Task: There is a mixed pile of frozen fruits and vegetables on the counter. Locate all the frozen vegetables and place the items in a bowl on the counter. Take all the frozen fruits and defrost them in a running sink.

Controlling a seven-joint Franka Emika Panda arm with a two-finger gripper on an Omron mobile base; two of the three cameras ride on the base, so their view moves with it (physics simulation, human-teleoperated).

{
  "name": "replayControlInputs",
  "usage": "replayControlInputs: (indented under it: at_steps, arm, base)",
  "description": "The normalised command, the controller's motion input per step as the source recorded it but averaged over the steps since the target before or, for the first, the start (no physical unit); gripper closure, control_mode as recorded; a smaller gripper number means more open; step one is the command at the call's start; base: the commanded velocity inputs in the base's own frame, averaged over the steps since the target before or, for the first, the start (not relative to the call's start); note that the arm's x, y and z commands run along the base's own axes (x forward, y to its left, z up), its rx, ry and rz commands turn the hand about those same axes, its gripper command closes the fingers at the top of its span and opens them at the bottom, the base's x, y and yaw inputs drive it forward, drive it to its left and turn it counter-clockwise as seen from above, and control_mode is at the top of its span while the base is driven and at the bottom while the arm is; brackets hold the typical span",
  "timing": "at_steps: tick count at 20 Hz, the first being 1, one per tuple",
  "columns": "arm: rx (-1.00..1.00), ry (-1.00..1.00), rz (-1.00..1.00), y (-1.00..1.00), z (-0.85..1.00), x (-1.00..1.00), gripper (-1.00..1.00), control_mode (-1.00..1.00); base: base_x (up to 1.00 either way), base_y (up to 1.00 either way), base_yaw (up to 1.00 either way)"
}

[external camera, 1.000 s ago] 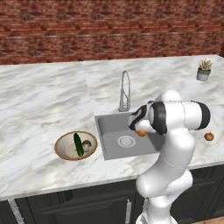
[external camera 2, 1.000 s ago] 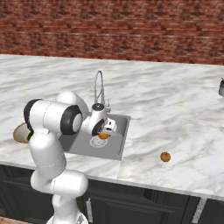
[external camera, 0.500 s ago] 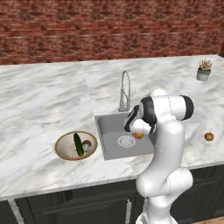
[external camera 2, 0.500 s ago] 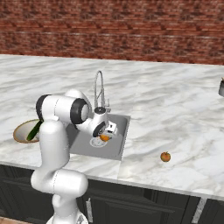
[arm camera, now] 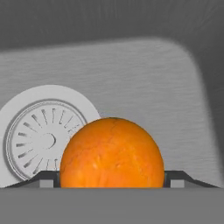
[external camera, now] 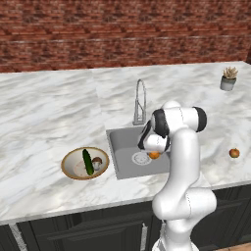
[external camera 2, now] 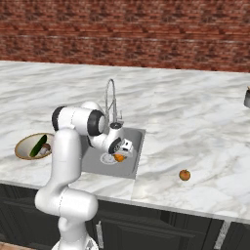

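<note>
You've got the white marble counter (external camera: 49, 108) across the whole frame, sink (external camera: 122, 142) at centre w/ chrome faucet (external camera: 139, 100) just above it. Bowl (external camera: 68, 169) sits lower left of the left base view, cucumber (external camera: 87, 162) & mushroom (external camera: 97, 161) inside it. Gripper (arm camera: 111, 180) hangs over the basin mid-frame, jaws wide but closed on an orange fruit (arm camera: 112, 153); drain (arm camera: 41, 140) shows at left in the hand view. 2nd orange fruit (external camera: 234, 153) lies on the counter at right edge, well apart from the sink.
</note>
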Motion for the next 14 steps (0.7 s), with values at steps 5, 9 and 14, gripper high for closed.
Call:
replayControlInputs:
  at_steps: [5, 9, 14]
  arm:
    - [0.00, 0.01, 0.00, 0.04, -0.09, 0.21, -1.00, -1.00]
    - [0.00, 0.00, 0.00, 0.00, -0.01, 0.07, -1.00, -1.00]
    - [0.00, 0.04, 0.00, 0.00, 0.08, 0.00, -1.00, -1.00]
  base:
    - [0.00, 0.00, 0.00]
    - [0.00, 0.00, 0.00]
    - [0.00, 0.00, 0.00]
